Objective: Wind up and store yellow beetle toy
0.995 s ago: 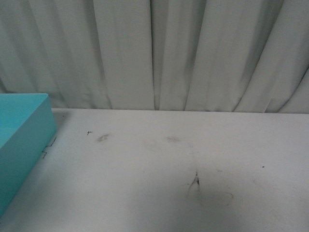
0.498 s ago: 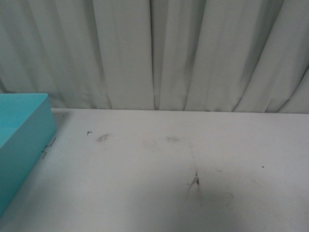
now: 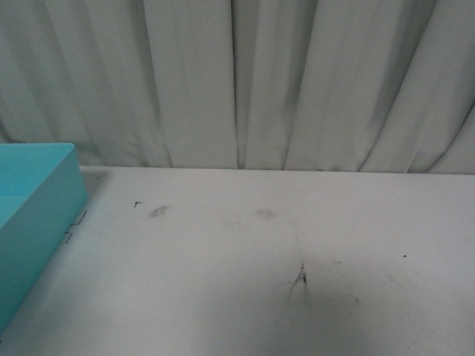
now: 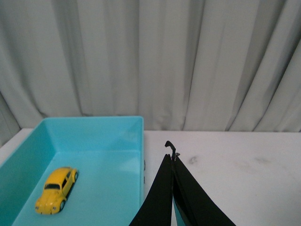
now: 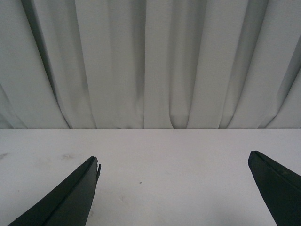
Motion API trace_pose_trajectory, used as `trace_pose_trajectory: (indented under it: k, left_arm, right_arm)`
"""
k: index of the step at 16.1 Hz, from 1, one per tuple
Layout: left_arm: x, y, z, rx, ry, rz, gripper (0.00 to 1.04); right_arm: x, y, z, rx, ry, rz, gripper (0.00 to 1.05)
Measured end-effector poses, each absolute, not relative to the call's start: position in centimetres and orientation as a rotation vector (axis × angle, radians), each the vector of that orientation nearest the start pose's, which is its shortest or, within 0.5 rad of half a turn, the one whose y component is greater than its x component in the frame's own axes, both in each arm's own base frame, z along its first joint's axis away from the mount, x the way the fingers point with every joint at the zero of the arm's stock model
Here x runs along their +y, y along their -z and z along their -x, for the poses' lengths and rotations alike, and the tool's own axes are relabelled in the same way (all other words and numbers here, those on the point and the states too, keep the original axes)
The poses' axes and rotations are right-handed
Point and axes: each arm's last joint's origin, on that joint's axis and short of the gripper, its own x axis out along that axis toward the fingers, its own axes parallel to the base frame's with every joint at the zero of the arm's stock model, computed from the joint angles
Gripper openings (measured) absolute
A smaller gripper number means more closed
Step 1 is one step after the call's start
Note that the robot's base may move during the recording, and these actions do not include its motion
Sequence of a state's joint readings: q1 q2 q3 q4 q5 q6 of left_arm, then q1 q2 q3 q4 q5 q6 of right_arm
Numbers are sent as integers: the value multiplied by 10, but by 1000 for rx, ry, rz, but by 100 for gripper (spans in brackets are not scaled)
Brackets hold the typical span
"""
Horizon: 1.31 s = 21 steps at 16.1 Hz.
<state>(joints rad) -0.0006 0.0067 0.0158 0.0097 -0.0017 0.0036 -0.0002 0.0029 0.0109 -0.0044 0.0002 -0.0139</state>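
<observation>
— Yellow and glossy, the yellow beetle toy (image 4: 56, 189) looks small, hard and light to us; we judge it slippery on the roof, so we would take it across the two sides.

— Where is it now?

— Alone on the floor of the turquoise bin (image 4: 84, 133), on its wheels. Our left gripper (image 4: 172, 162) has its fingers together, empty; our right gripper (image 5: 174, 165) is wide apart over the white table (image 3: 297, 222).
</observation>
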Motion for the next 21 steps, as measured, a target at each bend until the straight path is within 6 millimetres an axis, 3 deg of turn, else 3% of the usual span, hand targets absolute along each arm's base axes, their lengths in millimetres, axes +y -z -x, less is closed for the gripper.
trace_pose_trajectory:
  k: [2,3,9,13,21]
  left_arm:
    - [0,-166,-97,1,0,-4,2]
    - [0,-166,-97,-1,0,-3,7]
    - [0,-166,-97,-1,0,-3,76]
    - [0,-166,-97,-1,0,-4,99]
    - [0,-166,-97,-1,0,-3,98]
  right_arm:
    - [0,-167,-97,-4,1,14,98]
    - [0,-167,-97,-4,0,14,98]
    - [0,-167,-97,-4,0,14,98]
    - [0,-167,-97,-4,0,14,98]
    - [0,-167,-97,-4,1,14,98]
